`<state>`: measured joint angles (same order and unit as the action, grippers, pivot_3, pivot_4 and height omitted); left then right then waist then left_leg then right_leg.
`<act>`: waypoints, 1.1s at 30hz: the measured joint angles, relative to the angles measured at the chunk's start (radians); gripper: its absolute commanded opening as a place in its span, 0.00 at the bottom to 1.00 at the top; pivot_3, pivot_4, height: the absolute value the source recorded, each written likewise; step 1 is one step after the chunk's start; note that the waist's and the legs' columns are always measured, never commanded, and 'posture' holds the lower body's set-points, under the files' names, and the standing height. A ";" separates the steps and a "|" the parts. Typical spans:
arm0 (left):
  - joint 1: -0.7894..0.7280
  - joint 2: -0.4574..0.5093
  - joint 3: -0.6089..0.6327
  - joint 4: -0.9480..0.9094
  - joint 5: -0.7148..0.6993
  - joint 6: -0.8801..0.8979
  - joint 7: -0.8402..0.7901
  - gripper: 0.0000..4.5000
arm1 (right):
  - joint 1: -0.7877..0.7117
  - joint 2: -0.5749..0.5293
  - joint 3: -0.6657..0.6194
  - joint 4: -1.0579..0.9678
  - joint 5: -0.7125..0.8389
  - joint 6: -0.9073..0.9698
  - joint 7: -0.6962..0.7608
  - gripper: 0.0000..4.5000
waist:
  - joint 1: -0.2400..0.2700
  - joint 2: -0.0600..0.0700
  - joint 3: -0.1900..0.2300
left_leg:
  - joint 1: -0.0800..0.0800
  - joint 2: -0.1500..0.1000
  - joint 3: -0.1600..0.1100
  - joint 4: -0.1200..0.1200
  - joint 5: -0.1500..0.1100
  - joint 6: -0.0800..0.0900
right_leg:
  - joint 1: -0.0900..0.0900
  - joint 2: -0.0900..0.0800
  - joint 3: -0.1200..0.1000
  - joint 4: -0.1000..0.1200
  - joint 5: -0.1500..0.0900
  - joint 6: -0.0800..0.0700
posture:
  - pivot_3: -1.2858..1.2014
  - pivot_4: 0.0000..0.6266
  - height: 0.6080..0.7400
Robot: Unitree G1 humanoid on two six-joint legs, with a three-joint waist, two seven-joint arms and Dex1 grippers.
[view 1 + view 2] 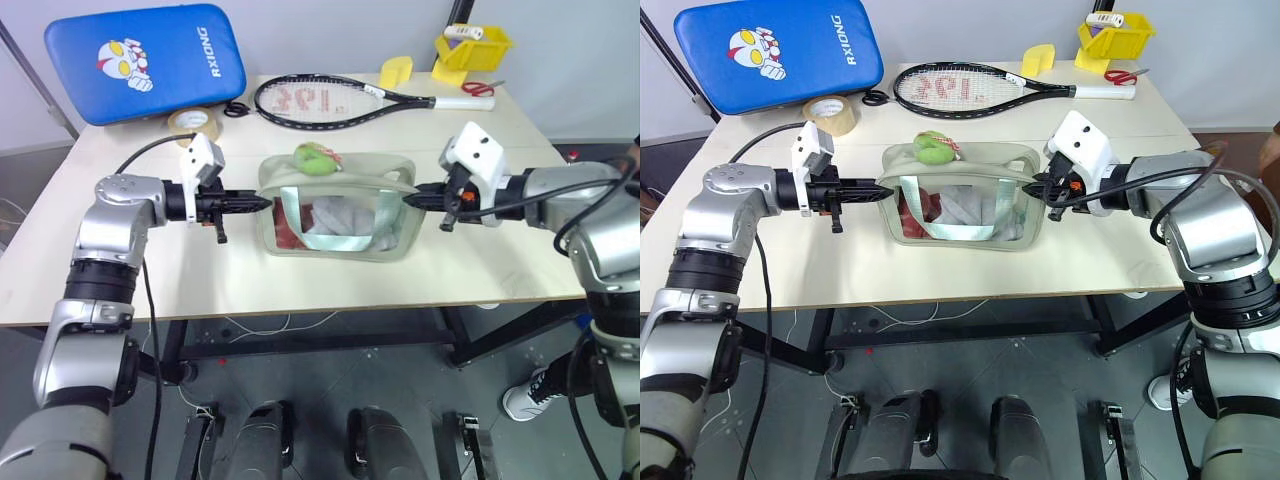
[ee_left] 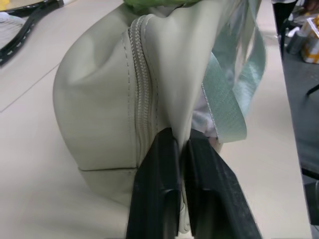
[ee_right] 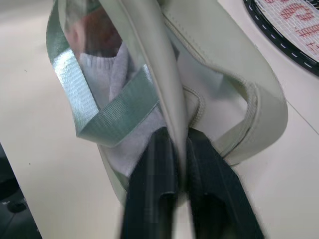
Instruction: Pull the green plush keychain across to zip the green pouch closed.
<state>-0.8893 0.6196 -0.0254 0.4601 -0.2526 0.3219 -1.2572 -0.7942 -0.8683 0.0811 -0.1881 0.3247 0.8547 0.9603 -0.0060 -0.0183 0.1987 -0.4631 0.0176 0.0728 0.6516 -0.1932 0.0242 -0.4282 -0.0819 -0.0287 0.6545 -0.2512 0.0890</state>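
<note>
Left eye view has the pouch sitting mid-bench, window side facing the robot, with red and white stuff showing through the clear panel and a pale green strap looped across the front. The keychain is perched on top of the pouch, a bit toward its left end, resting along the top edge.

Left hand comes in level from the left and its tips meet the pouch's left end. Left wrist view makes it pretty clear: the two black fingers are squeezed together on a fold of the pouch fabric, right beside the zipper seam at that end.

Right hand does the mirror thing from the right side, tips at the pouch's right end. In the right wrist view its fingers sit close on either side of the pouch's top rim, with the rim running up between them, so it looks clamped on that edge too.

Behind the pouch on the bench: a racket, a tape roll, a blue case at the back left corner, plus a yellow bin and red scissors at the back right.
</note>
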 measured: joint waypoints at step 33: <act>0.119 -0.021 0.009 -0.237 -0.041 0.095 0.139 0.00 | -0.266 0.240 0.122 0.183 -0.047 0.015 -0.122 0.01 | -0.001 0.000 0.000 | 0.001 0.000 0.000 0.000 0.000 0.000 | 0.001 0.000 0.000 0.000 0.000 0.000 | 0.52 0.24 1.00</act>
<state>-0.7700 0.5986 -0.0161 0.2232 -0.2940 0.4172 -1.1180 -1.0597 -0.6282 0.2031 -0.0051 0.2778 0.8699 0.8379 -0.0074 -0.0182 0.1984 -0.4625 0.0171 0.0727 0.6512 -0.1932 0.0243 -0.4273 -0.0822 -0.0289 0.6546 -0.2511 0.0890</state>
